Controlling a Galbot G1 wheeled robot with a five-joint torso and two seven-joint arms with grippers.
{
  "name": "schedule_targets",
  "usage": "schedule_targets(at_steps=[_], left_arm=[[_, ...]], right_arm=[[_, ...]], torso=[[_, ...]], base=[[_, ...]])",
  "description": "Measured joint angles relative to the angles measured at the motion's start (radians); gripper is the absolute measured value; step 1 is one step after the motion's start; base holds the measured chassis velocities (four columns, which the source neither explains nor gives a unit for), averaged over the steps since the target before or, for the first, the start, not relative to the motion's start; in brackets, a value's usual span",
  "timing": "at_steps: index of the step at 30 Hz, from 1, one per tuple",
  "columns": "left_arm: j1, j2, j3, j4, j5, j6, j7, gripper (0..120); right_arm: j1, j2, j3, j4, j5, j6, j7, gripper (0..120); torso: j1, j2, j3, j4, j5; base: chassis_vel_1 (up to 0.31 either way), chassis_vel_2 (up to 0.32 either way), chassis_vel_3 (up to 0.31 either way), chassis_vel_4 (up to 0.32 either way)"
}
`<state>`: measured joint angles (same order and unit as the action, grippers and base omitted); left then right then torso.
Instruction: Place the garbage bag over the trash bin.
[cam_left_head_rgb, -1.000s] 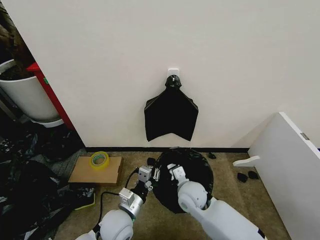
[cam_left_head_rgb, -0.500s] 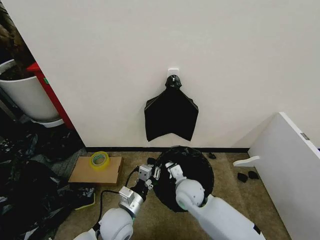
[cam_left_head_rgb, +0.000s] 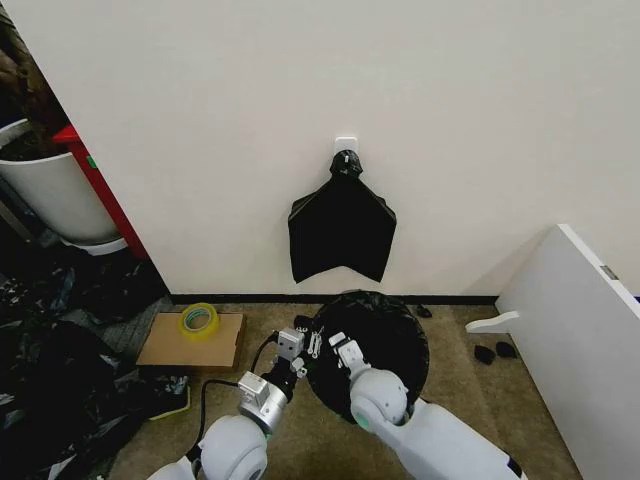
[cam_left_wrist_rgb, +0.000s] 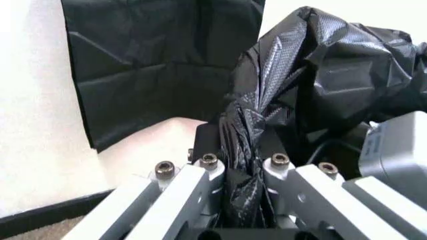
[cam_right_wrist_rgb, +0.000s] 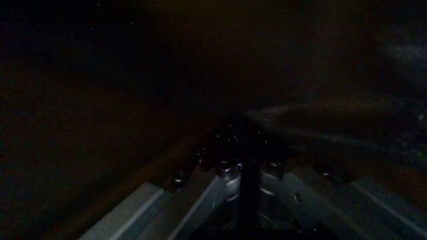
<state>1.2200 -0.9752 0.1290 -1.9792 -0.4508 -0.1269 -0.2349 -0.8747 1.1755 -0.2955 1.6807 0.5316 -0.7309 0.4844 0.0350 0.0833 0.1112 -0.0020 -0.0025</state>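
The glossy black garbage bag (cam_left_head_rgb: 385, 335) lies open with a round mouth on the carpet by the wall; the trash bin is hidden beneath it. My left gripper (cam_left_head_rgb: 303, 352) is at the bag's left edge. In the left wrist view it (cam_left_wrist_rgb: 243, 162) is shut on a bunched fold of the garbage bag (cam_left_wrist_rgb: 333, 75). My right gripper (cam_left_head_rgb: 340, 348) reaches into the bag's left side, just beside the left one. The right wrist view is dark inside the plastic, and the right gripper (cam_right_wrist_rgb: 243, 167) has its fingers drawn together on a thin strip of bag.
A flat black bundle (cam_left_head_rgb: 342, 228) hangs clipped to the wall above the bag. A cardboard sheet (cam_left_head_rgb: 165, 345) with a yellow tape roll (cam_left_head_rgb: 198, 320) lies to the left. Black sheeting (cam_left_head_rgb: 50, 380) and a large white tub (cam_left_head_rgb: 55, 195) stand far left. A white panel (cam_left_head_rgb: 580, 330) leans on the right.
My right arm has shifted slightly left and nearer, its gripper edging toward the bag's left rim. The left gripper keeps its hold in place.
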Motion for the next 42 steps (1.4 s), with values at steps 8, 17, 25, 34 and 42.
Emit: schedule_targets(at_steps=[8, 17, 25, 34, 42], left_arm=[[-0.009, -0.002, 0.002, 0.001, 0.000, 0.000, 0.002, 4], [-0.011, 0.009, 0.015, 0.011, 0.018, -0.002, 0.002, 4], [-0.015, 0.006, 0.010, 0.029, 0.019, -0.007, 0.006, 4], [-0.026, 0.006, -0.009, 0.043, -0.034, 0.021, -0.015, 4], [-0.033, 0.003, -0.034, 0.072, -0.084, 0.053, -0.043, 4]], right_arm=[[-0.038, -0.024, -0.009, 0.011, -0.002, 0.000, -0.005, 0], [0.016, -0.003, -0.049, -0.022, -0.033, 0.000, -0.017, 0], [-0.026, -0.031, -0.031, 0.030, 0.003, 0.000, -0.038, 0], [-0.081, -0.090, 0.001, 0.229, -0.005, 0.010, -0.057, 23], [-0.208, -0.239, 0.136, 0.425, -0.040, 0.018, -0.097, 55]], torso=[[0.000, 0.000, 0.000, -0.0004, -0.0001], [0.000, 0.000, 0.000, 0.0000, 0.0000], [0.000, 0.000, 0.000, -0.0002, 0.0001], [0.000, 0.000, 0.000, -0.0002, 0.0000], [0.000, 0.000, 0.000, -0.0004, 0.0002]], base=[[0.000, 0.000, 0.000, 0.000], [0.000, 0.000, 0.000, 0.000], [0.000, 0.000, 0.000, 0.000], [0.000, 0.000, 0.000, 0.000], [0.000, 0.000, 0.000, 0.000]])
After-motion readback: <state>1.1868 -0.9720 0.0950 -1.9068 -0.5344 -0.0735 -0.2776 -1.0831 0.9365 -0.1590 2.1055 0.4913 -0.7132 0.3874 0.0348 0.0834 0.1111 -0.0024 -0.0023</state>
